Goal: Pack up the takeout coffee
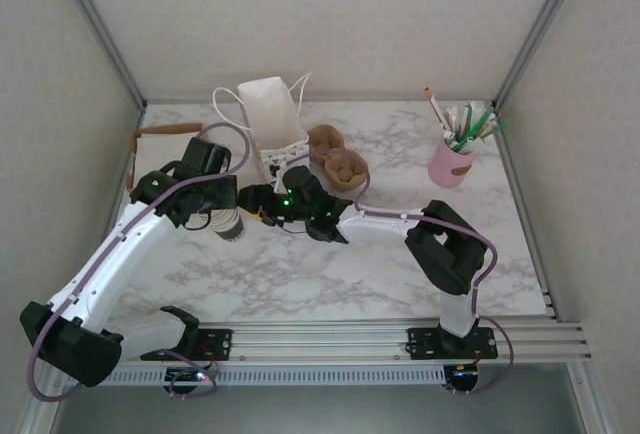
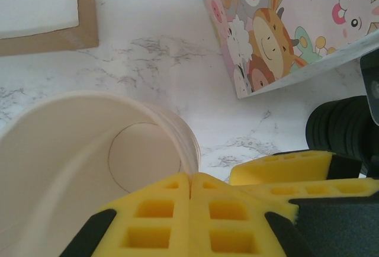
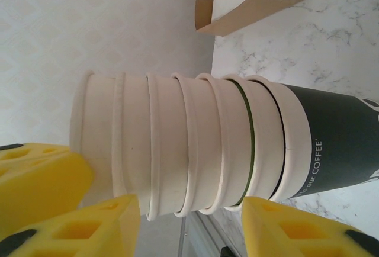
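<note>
We see yellow foam left fingers (image 2: pixel 160 215) pinching the rim of the top cream paper cup (image 2: pixel 59 150), nested on a stack (image 3: pixel 237 144) on the marble table (image 2: pixel 148 61); right fingers (image 3: pixel 284 233) spread beside it.

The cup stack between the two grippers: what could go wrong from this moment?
1. The left gripper has its jaws closed at the rim of the top cup. The stack is closely nested, so several cups may come up together.
2. The right gripper straddles the stack with jaws open. If it does not clamp before the pull, the stack could tip over.
3. A hard pinch may dent the thin paper rim.
</note>
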You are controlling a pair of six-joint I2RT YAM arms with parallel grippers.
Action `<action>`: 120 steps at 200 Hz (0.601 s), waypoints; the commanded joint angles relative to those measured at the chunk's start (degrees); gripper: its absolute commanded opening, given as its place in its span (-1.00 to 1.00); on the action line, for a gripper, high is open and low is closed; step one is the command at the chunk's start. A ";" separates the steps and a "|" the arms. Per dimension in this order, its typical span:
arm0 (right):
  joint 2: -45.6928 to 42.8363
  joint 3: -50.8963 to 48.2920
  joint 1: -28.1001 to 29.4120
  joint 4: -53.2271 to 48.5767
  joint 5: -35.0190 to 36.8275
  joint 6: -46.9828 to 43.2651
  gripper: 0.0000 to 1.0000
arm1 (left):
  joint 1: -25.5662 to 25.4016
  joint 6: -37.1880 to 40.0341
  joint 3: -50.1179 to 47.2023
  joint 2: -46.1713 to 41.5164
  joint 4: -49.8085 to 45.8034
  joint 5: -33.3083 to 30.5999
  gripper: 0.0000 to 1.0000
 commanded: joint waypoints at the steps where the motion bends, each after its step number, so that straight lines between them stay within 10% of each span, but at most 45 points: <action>1: 0.46 -1.78 1.25 6.14 -0.50 1.78 -0.01 | -0.46 0.23 1.87 0.52 -1.24 0.64 -1.00; 120: 3.37 -5.90 3.35 22.04 2.49 5.69 0.03 | -0.52 -1.26 2.84 1.11 -2.03 1.46 -1.00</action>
